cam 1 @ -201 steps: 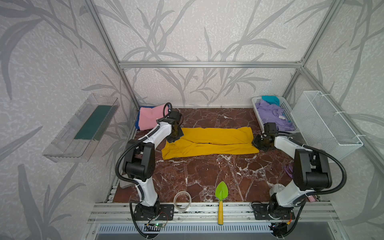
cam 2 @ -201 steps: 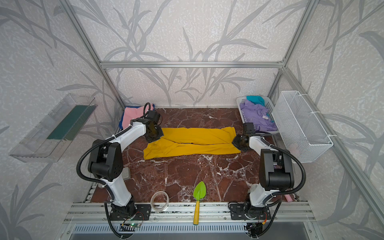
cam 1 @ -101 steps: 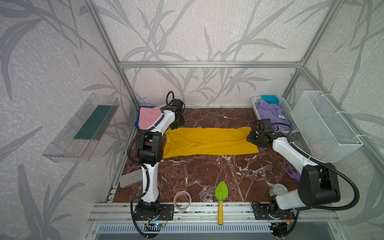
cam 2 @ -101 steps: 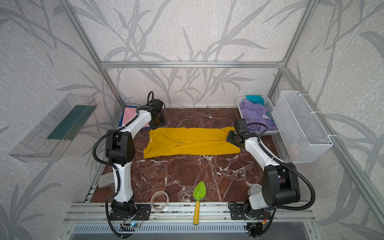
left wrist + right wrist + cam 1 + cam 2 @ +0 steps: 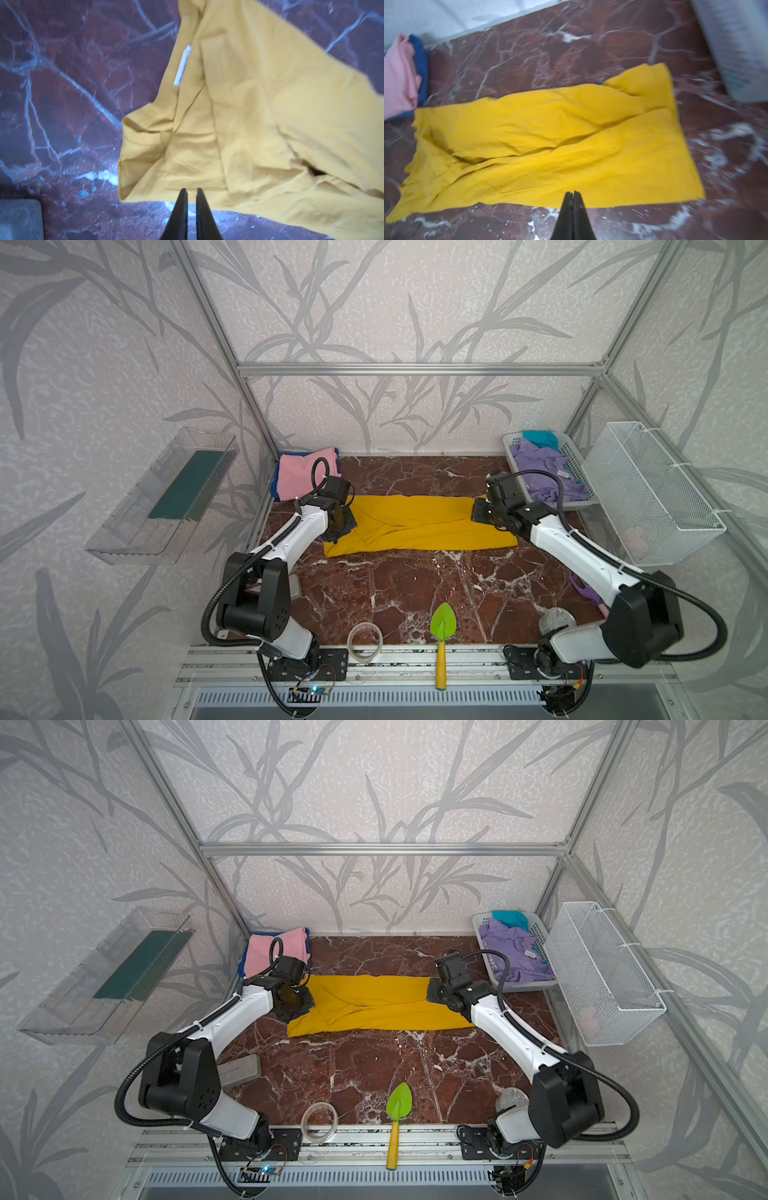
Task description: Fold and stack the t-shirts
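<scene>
T-shirts are sitting in three places on the red marble worktop (image 5: pixel 415 585). A mustard-yellow t-shirt (image 5: pixel 419 526) (image 5: pixel 386 1006) is lying in the middle as a long band running left to right, with one layer overlapping another along its length and several creases showing. At the back left corner a pink t-shirt (image 5: pixel 297 477) is resting folded on a blue t-shirt (image 5: pixel 421 66). At the back right a lavender t-shirt (image 5: pixel 540 472) and a teal t-shirt (image 5: pixel 540 438) are lying crumpled in a white plastic basket (image 5: pixel 575 454).

Left arm (image 5: pixel 291 539) is reaching over the yellow shirt's left end. In the left wrist view its jaws are standing almost closed with a thin slit between them. They are gripping nothing and are pointing at the shirt's edge (image 5: pixel 259 124), near a white label (image 5: pixel 182 65). Whether they are touching the cloth I cannot tell.

Right arm (image 5: pixel 569 547) is reaching over the shirt's right end. In the right wrist view its jaws are pressed fully together, holding nothing, with their tips over the near edge of the yellow cloth (image 5: pixel 550 135).

Along the front edge a tape roll (image 5: pixel 365 642) and a green trowel (image 5: pixel 443 624) are lying apart from the shirt.
</scene>
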### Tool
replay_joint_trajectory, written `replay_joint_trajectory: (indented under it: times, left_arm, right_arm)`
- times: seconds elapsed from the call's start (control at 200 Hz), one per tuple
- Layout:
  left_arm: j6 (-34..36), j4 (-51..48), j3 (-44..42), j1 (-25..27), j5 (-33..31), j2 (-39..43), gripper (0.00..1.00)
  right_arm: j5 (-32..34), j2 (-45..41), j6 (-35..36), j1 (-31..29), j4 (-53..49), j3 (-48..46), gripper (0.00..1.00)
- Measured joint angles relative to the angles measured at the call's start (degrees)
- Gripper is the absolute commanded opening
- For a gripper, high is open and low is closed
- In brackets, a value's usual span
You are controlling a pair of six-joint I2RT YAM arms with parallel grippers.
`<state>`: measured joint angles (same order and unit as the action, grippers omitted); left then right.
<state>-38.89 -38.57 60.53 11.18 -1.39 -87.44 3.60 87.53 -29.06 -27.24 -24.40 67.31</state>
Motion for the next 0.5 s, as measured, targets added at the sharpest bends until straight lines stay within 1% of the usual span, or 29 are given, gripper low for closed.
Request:
replay_joint_trajectory:
  times: [0.065, 0.115, 0.205, 0.32, 0.395, 0.5]
  left_arm:
    - [-0.22, 0.42, -2.56, 0.00, -0.11, 0.70, 0.29]
    - [-0.46, 0.96, -3.41, 0.00, 0.04, 0.39, 0.32]
    - [-0.74, 2.43, -3.58, 0.00, 0.35, -0.76, 0.32]
    - [-0.76, 4.94, -3.58, 0.00, 0.59, -3.15, 0.32]
    - [-0.79, 5.75, -3.58, 0.00, 0.42, -5.09, 0.31]
    - [-0.79, 5.88, -3.58, 0.00, -0.24, -7.72, 0.30]
  right_arm:
    - [-3.10, 8.52, 1.57, -4.13, 0.68, 5.79, 0.00]
    - [-4.83, 14.84, 2.56, -7.19, 1.66, 9.77, 0.00]
    - [-7.43, 23.78, 3.89, -12.33, 2.12, 14.73, 0.00]
    - [-11.52, 31.17, 4.11, -16.98, 2.19, 19.21, 0.00]
    - [-13.81, 34.03, 3.76, -18.58, 2.80, 21.14, 0.00]
    - [-16.74, 36.46, 2.14, -19.08, 4.74, 22.62, 0.00]
